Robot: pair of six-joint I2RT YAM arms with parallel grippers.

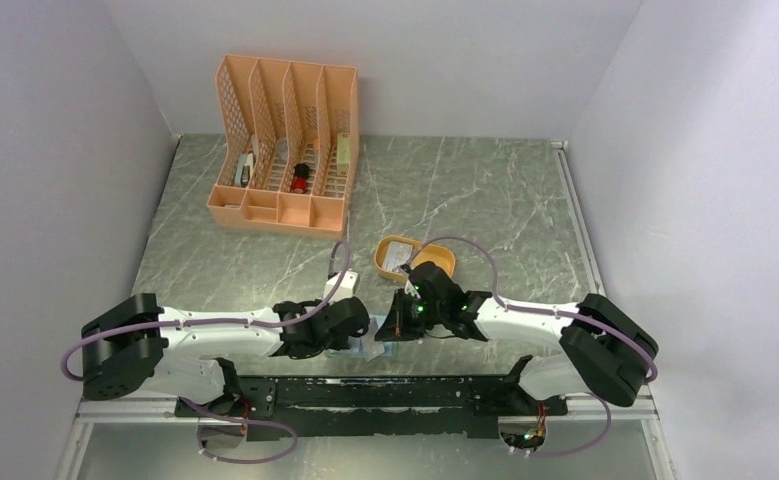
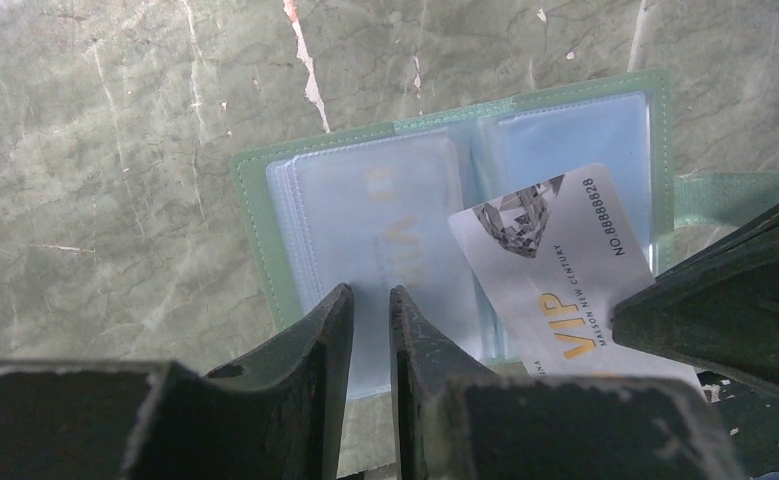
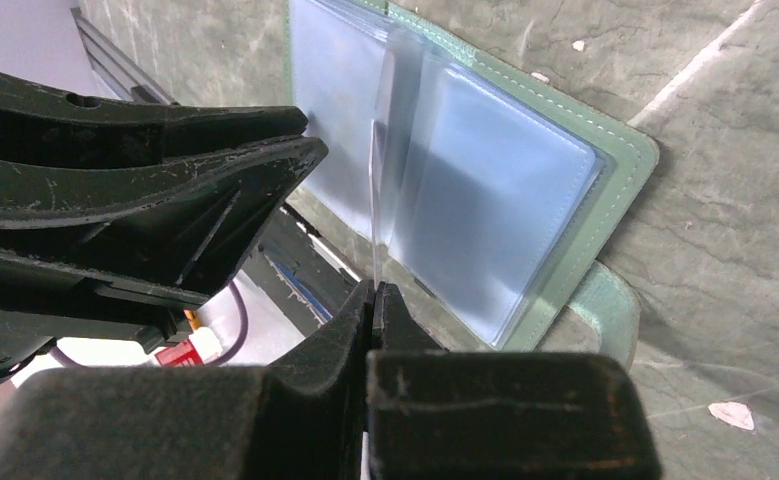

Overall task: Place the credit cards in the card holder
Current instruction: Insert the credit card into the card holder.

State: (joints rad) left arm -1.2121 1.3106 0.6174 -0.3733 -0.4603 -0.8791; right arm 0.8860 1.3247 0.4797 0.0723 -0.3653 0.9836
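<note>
The sage-green card holder (image 2: 255,215) lies open on the marble table, its clear sleeves (image 2: 365,215) facing up. A gold-lettered card shows faintly inside the left sleeve. My left gripper (image 2: 370,292) rests its tips on that sleeve, jaws a narrow gap apart with nothing between them. A white credit card (image 2: 555,270) marked VIP is pinched in my shut right gripper (image 3: 375,287). In the right wrist view this credit card (image 3: 375,200) is edge-on, its far end at the sleeves near the card holder's (image 3: 585,215) fold. From above, both grippers meet over the card holder (image 1: 370,350) near the table's front edge.
A mustard-yellow oval tray (image 1: 405,255) sits just behind the right gripper (image 1: 397,325). A peach lattice organizer (image 1: 285,145) with small items stands at the back left. The black mounting rail (image 1: 365,392) runs along the near edge. Walls enclose the table.
</note>
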